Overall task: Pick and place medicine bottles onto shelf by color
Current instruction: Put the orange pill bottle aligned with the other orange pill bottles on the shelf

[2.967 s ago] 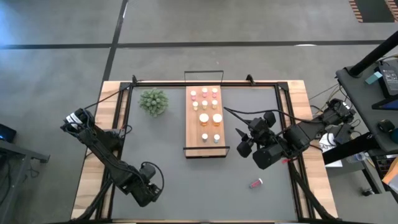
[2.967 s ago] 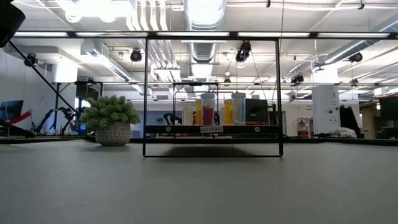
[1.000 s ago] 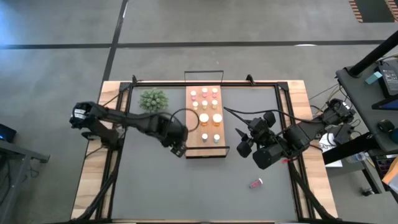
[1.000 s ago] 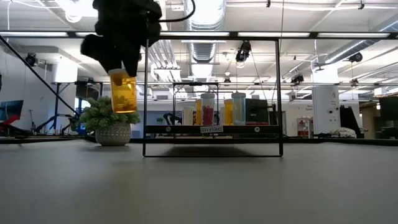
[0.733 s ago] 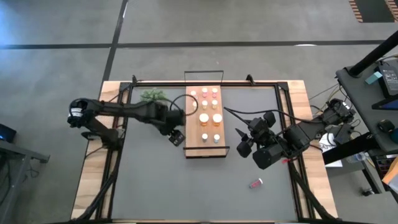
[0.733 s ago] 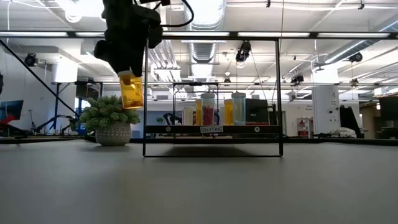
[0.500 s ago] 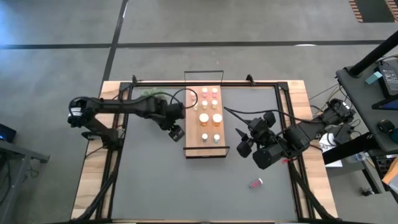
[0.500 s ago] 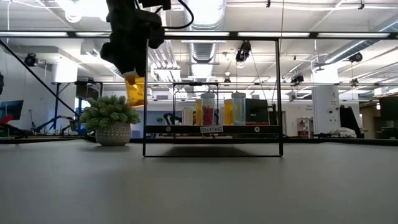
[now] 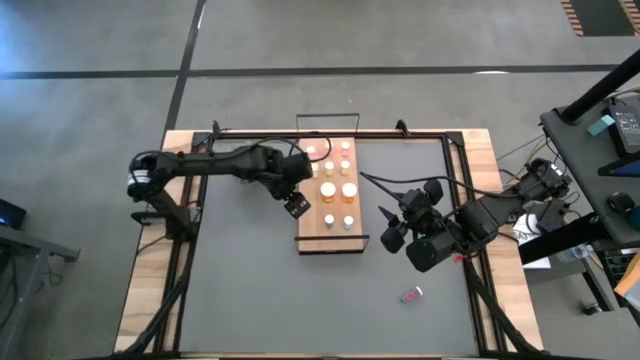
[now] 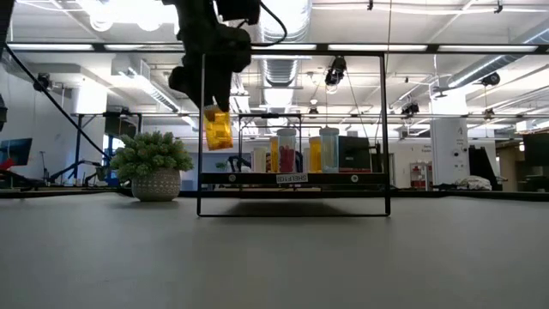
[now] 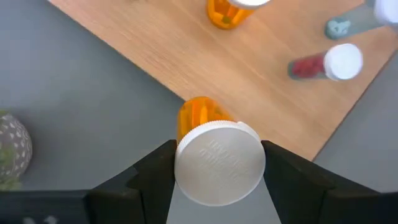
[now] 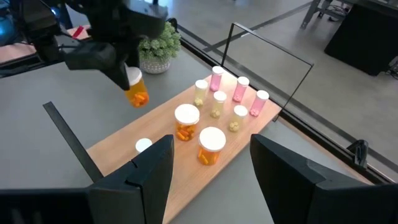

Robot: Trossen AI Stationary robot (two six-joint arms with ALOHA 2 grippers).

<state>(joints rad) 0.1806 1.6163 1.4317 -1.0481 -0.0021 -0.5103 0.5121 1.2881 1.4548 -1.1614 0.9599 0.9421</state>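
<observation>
The left tool (image 10: 216, 110) is clamped on the cap of an orange bottle (image 10: 218, 130), hanging it clear above the shelf's (image 9: 310, 226) near left edge; gripped from the top, it can go straight down among the standing ones. On the shelf, pink bottles (image 12: 239, 88) stand at the far end and orange ones (image 12: 211, 145) nearer, so this probably belongs beside those. The right tool (image 9: 394, 228) waits over the counter (image 9: 330, 300) just right of the shelf, fingers apart and empty. One pink bottle (image 9: 411, 295) lies on the counter.
</observation>
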